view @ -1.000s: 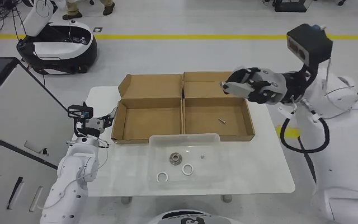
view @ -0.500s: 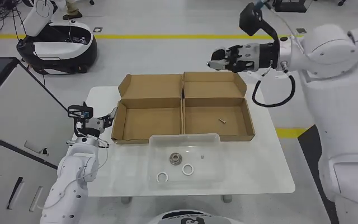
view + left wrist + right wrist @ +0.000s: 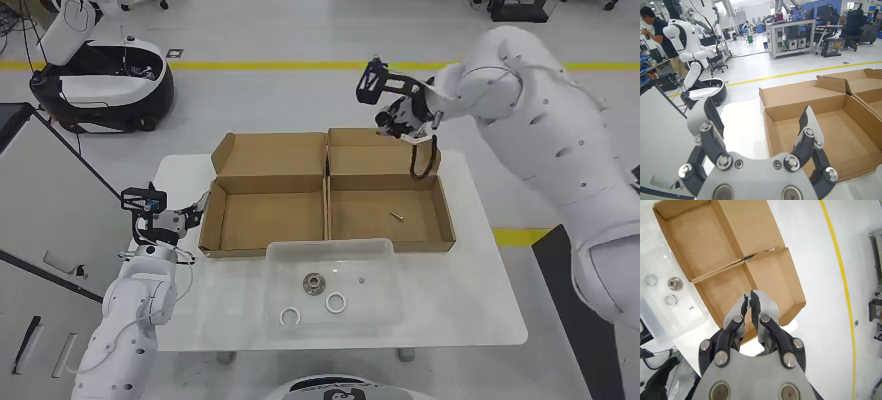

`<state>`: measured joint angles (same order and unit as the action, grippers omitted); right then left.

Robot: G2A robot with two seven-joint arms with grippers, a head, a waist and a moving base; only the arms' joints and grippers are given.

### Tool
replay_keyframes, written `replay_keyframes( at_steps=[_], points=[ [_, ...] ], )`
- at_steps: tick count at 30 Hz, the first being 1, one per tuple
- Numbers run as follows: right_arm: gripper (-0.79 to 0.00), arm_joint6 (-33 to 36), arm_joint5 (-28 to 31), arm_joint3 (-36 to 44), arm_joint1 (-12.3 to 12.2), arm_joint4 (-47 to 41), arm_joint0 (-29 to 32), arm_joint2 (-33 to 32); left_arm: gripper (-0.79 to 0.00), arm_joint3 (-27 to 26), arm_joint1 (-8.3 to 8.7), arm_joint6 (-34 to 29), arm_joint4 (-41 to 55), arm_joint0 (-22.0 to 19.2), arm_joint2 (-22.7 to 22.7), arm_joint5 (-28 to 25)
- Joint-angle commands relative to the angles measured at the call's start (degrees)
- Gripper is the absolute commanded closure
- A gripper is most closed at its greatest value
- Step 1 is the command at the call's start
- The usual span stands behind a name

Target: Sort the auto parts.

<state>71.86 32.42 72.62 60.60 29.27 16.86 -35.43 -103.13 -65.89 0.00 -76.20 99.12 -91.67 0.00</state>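
White table [image 3: 480, 290], rounded corners, carrying all the items below. Two open cardboard boxes side by side and touching, on the far half of the table, lids folded back: left box [image 3: 265, 220], nothing in it; right box [image 3: 370, 215], with one small metal pin [image 3: 397, 213] lying on its floor near the middle. Clear plastic bin [image 3: 328, 245], just in front of both boxes, straddling the seam between them. Right gripper [image 3: 748, 294], raised above the far edge of the right box's lid, fingers pinched together on a small threaded bolt [image 3: 748, 301], which sits between the pads near their tips. Left gripper [image 3: 757, 104], held above the left edge of the table, just beside the left box's outer wall, fingers spread wide with nothing between them. Contents of the bin: one flanged metal hub [image 3: 315, 283] near the middle; two white rings, one [image 3: 337, 301] close beside the hub, the other [image 3: 290, 317] nearer the front left; one tiny screw [image 3: 362, 279], apart to the right of the hub.
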Motion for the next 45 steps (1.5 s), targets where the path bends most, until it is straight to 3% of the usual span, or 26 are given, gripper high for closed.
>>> replay_keyframes(
  at_steps=[1, 7, 17, 27, 45],
  points=[
    [0.0, -0.3, 0.3, -1.69, 0.43, 2.07, -0.89, 3.37, -0.785, 0.0, 0.0, 0.0, 0.0, 0.0, 0.0, 0.0],
    [0.0, -1.15, 1.15, -6.32, 2.45, 5.45, -2.58, 12.05, -0.785, 0.0, 0.0, 0.0, 0.0, 0.0, 0.0, 0.0],
    [0.0, -2.62, 1.43, -11.2, 5.53, 6.55, -0.08, 17.76, -0.785, 0.0, 0.0, 0.0, 0.0, 0.0, 0.0, 0.0],
    [0.0, -4.75, -2.51, -14.6, 7.69, 8.8, 4.77, 19.95, -0.785, 0.0, 0.0, 0.0, 0.0, 0.0, 0.0, 0.0],
    [0.0, -4.81, -5.8, -19.08, 9.08, 11.74, 10.64, 20.48, -0.785, 0.0, 0.0, 0.0, 0.0, 0.0, 0.0, 0.0]
  ],
)
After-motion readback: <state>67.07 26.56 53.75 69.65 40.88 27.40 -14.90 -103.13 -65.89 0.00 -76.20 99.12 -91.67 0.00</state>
